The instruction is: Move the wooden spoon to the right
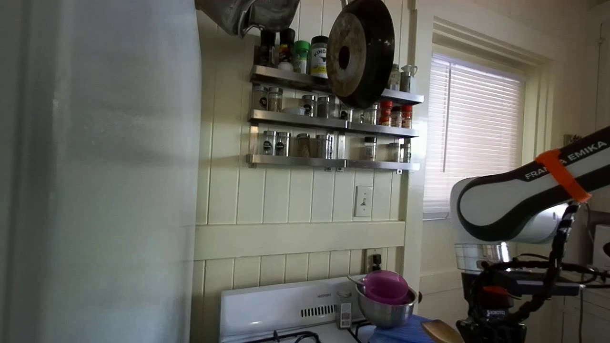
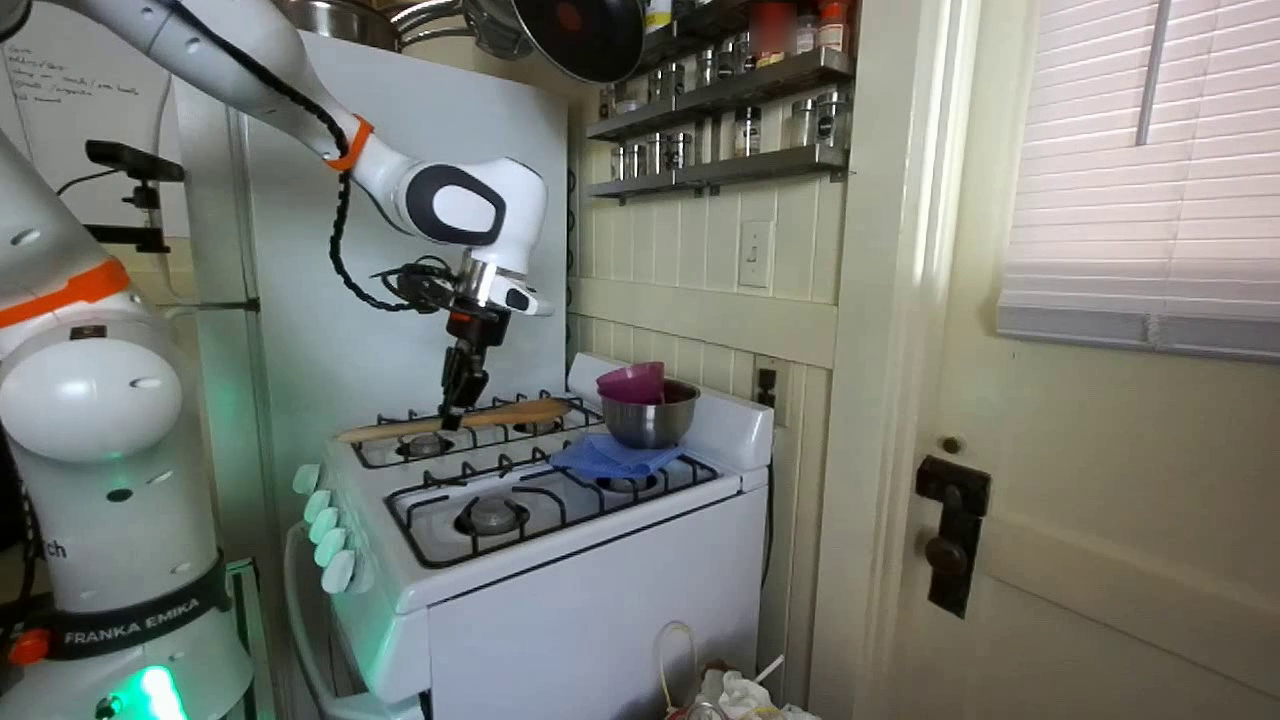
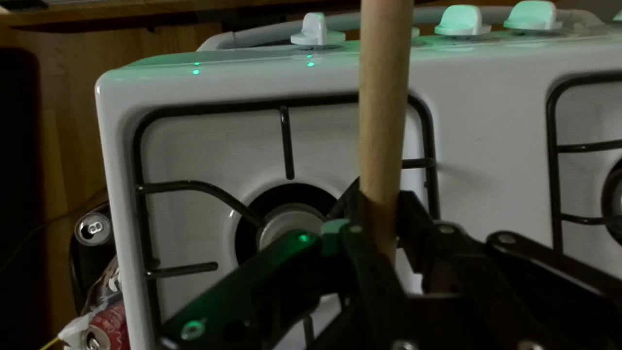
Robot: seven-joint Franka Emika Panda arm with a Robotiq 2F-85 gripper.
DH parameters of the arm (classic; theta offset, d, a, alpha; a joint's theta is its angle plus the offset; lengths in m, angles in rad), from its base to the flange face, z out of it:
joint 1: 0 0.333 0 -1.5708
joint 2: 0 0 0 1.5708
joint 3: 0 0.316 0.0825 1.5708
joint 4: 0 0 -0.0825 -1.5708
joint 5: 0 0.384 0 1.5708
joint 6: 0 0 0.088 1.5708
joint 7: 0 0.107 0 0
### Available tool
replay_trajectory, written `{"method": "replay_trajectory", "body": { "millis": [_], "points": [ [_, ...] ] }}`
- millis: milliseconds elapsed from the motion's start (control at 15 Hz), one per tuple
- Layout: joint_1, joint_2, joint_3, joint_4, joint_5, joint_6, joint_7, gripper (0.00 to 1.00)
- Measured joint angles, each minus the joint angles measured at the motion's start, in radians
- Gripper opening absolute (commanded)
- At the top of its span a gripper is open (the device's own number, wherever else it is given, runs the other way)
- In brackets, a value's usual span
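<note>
End effector (image 3: 382, 203) is pinching the wooden spoon (image 2: 512, 413) by the handle, squeezed from both sides in the wrist view. Spoon is over the surface (image 3: 491, 146), a white gas stove top, roughly level: handle toward the front edge with the control knobs (image 3: 316, 31), bowl end toward the back. In the wrist view the handle crosses over a black grate (image 3: 284, 103) and looks clear of it; can't tell how high. Bowl end is apart from the steel mixing bowl (image 2: 652, 425), which sits on a blue cloth (image 2: 610, 458) with a magenta vessel (image 2: 632, 383) tilted inside. In an exterior view, a small capped shaker (image 1: 344, 312) stands just beside that bowl. Spice shelves (image 1: 298, 117) on the wall above, frying pan (image 1: 360, 52) hanging in front. Red can (image 3: 114, 323) down beside the stove, wrist view.
</note>
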Motion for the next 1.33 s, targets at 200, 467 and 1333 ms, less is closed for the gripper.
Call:
{"method": "replay_trajectory", "body": {
  "millis": [200, 467, 1333],
  "points": [
    [-0.051, -0.056, -0.038, -0.057, 0.035, 0.026, 0.034, 0.05],
    [-0.108, -0.103, -0.09, -0.101, 0.067, 0.04, 0.042, 0.05],
    [-0.201, 0.056, -0.104, -0.006, 0.062, 0.09, 0.112, 0.05]
  ]
}}
